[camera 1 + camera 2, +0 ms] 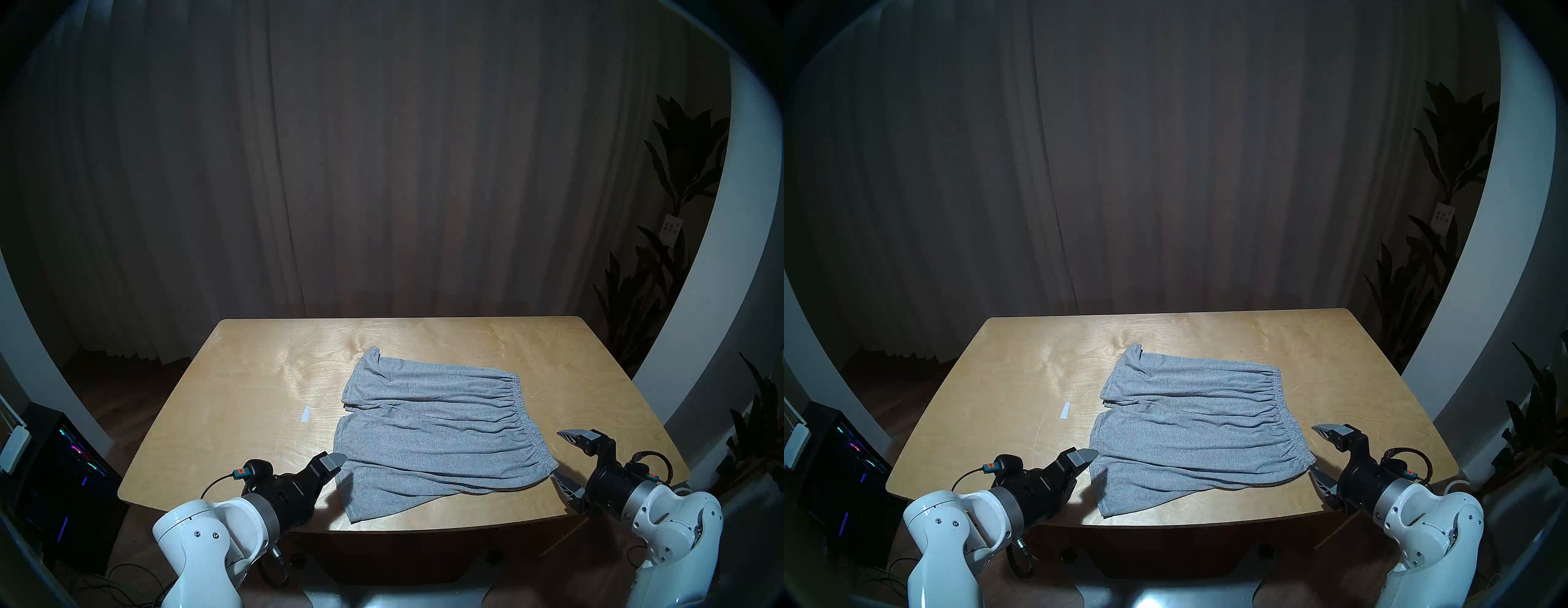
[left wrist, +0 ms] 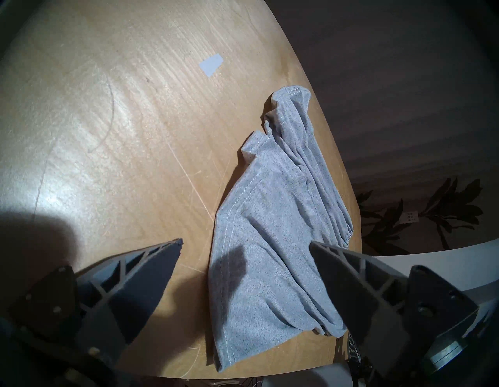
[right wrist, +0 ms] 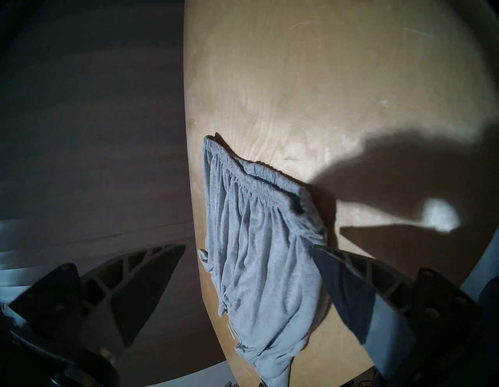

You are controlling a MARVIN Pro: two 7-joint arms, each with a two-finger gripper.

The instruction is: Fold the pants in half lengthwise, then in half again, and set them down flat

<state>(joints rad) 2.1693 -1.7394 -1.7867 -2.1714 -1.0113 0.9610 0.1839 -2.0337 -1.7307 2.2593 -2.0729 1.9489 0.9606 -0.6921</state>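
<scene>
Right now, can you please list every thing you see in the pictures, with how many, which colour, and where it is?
pants: one, grey, spread flat on the table, waistband toward the robot's right, legs toward its left
table: one, light wood, in front of the robot
tape strip: one, white, on the table beside the leg hems
curtain: one, dark brownish, behind the table
plants: a few, dark green, at the right by the wall
computer case: one, black with coloured lights, on the floor at the left
left gripper: one, black with grey fingers, open, over the near leg hem
right gripper: one, black with grey fingers, open, at the near waistband corner
</scene>
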